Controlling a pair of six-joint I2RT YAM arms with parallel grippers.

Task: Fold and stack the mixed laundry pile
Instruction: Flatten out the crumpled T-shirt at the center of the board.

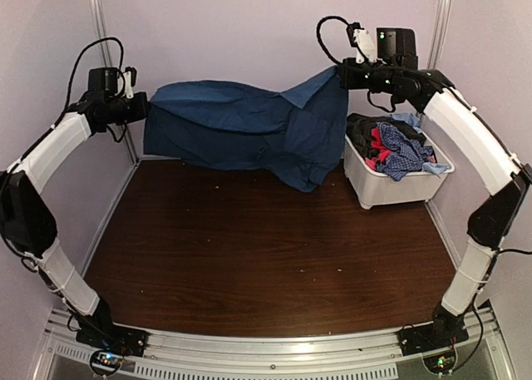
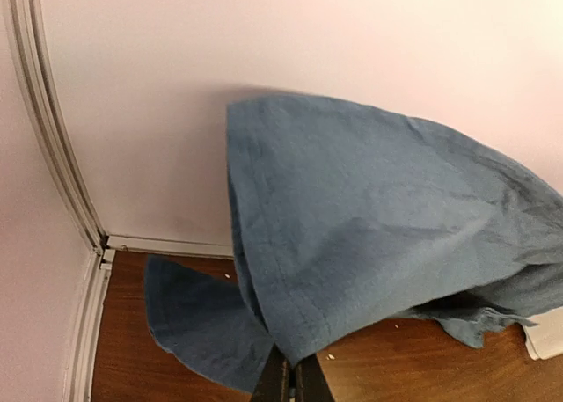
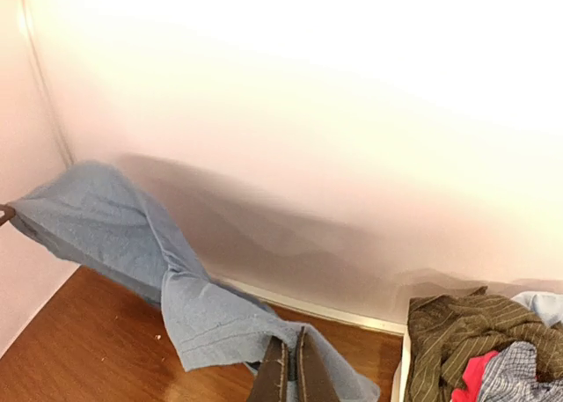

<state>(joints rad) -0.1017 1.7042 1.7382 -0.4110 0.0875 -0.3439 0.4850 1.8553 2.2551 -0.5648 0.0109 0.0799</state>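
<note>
Dark-blue T-shirt (image 1: pixel 241 126), pinched at opposite edges by the fully closed left gripper (image 1: pixel 143 106) and right gripper (image 1: pixel 342 74); best drawn taut and level before being laid flat.

bin (image 3: pixel 405 367) cropped, laundry pile (image 1: pixel 395 145) partly buried

We saw the dark-blue T-shirt (image 1: pixel 241 130) strung across the back of the table (image 1: pixel 249 255), curtaining off the rear wall (image 1: pixel 249 31). White bin (image 1: pixel 386 190) of clothes (image 1: pixel 399 143) blocked back right. Side walls (image 1: pixel 41 31) hemmed both flanks. We had open wood across front and middle.
</note>
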